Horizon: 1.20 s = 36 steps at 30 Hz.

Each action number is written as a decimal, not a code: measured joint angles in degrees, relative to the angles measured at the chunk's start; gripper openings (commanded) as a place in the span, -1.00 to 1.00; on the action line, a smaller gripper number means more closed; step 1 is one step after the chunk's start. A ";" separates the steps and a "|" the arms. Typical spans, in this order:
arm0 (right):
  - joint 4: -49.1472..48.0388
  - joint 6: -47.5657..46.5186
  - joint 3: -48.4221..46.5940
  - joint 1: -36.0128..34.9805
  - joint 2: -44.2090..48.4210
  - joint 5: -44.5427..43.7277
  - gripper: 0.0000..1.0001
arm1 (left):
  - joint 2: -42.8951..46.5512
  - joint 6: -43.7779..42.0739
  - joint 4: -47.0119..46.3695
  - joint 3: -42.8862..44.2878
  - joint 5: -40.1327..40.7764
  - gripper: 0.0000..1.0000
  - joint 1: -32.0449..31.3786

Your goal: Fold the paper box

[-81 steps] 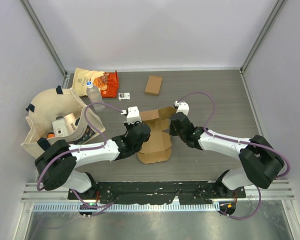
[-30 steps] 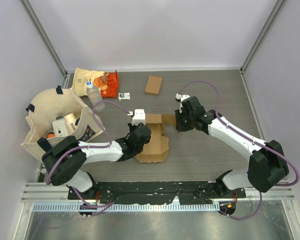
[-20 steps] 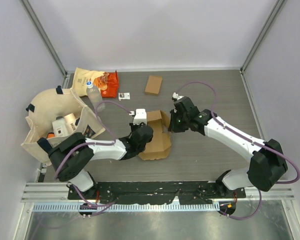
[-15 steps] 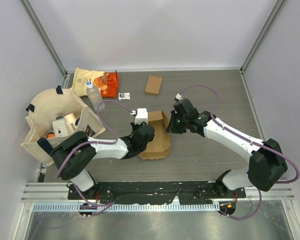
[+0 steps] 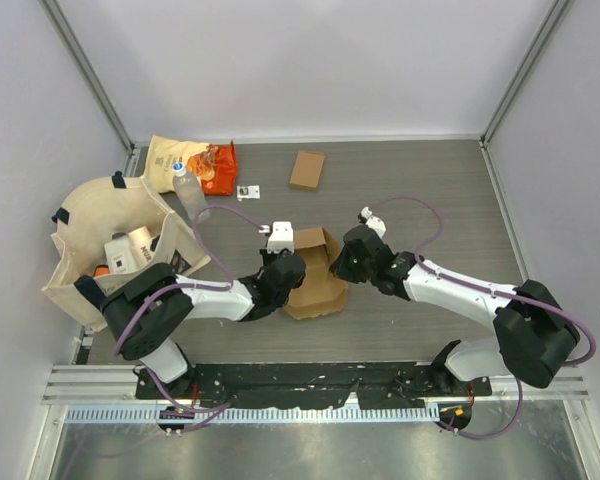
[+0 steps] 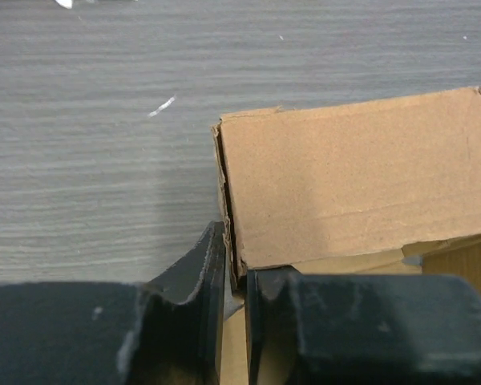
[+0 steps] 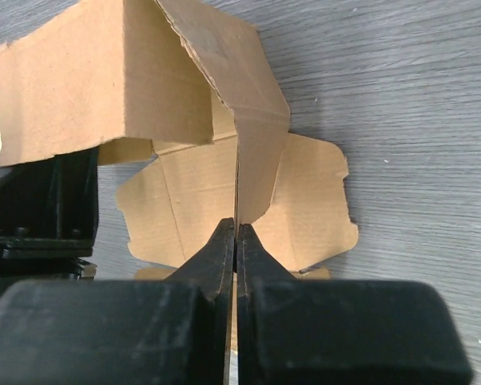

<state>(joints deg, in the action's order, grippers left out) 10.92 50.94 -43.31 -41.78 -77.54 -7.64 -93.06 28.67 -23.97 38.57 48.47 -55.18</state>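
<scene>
A half-folded paper box (image 5: 320,285) sits near the middle of the grey surface (image 5: 430,190). The left hand (image 6: 236,277) is slightly open around the edge of its side wall; the right hand (image 7: 236,241) pinches an upright flap (image 7: 252,120) opposite.

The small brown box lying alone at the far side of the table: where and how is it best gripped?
Come straight down on the small brown box and close the jaws across its narrower width, on the two long edges near the middle. It seems to lie flat on the table with bare surface around it, so a side approach would likely find little to hold.
</scene>
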 measured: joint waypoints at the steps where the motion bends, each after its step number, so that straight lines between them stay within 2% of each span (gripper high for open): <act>1: -0.74 0.22 0.50 -0.63 0.20 -1.16 -0.98 | 0.35 0.24 -0.70 -0.92 -0.68 -0.30 0.07; 3: -1.44 0.39 0.94 -1.73 0.31 -3.10 -0.98 | 1.77 0.81 -1.55 -3.28 -2.69 -0.04 0.02; 7: -1.64 0.48 0.90 -2.10 0.31 -5.46 -0.98 | 7.52 0.85 -1.84 -8.15 -5.51 0.14 -0.20; 10: -1.64 0.48 0.85 -2.14 0.28 -6.49 -0.99 | 14.27 0.68 -2.05 -11.04 -7.26 0.10 -0.22; 12: -1.60 0.46 0.79 -2.19 0.28 -6.75 -0.98 | 19.37 0.63 -2.67 -12.87 -8.52 -0.20 -0.22; 14: -1.27 0.46 0.50 -2.40 0.24 -7.02 -0.98 | 23.23 0.42 -2.97 -14.16 -9.99 -0.31 -0.20; 16: -0.52 0.46 -0.11 -2.62 0.20 -7.15 -0.98 | 26.21 -0.52 -3.72 -15.43 -12.11 -0.29 -0.24; 18: -0.02 0.61 -0.85 -2.75 -0.02 -7.19 -0.98 | 27.19 -2.16 -6.21 -16.85 -14.80 -0.10 -0.37; 20: 0.39 1.57 -1.64 -2.75 -0.55 -7.08 -0.97 | 25.24 -4.44 -10.25 -18.08 -18.23 0.05 -0.81; 23: 2.54 3.32 -4.07 -2.75 -2.75 -6.80 -0.97 | 18.40 -7.98 -14.67 -17.44 -23.15 0.08 -1.55; 30: 5.29 7.39 -6.12 -2.75 -4.92 -6.14 -0.97 | -1.03 -14.21 -23.19 -9.25 -28.35 0.11 -1.97; 34: 6.43 9.57 -6.23 -2.71 -4.92 -6.19 -0.97 | -5.97 -16.04 -26.86 -7.41 -29.77 0.11 -1.99; 36: 7.15 10.91 -6.23 -2.56 -4.90 -6.23 -0.97 | -7.08 -16.59 -28.44 -7.17 -30.42 0.01 -1.97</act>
<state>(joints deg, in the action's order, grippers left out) 18.06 61.84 -49.54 -44.34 -82.43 -13.87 -100.14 12.08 -52.40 31.40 18.04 -57.14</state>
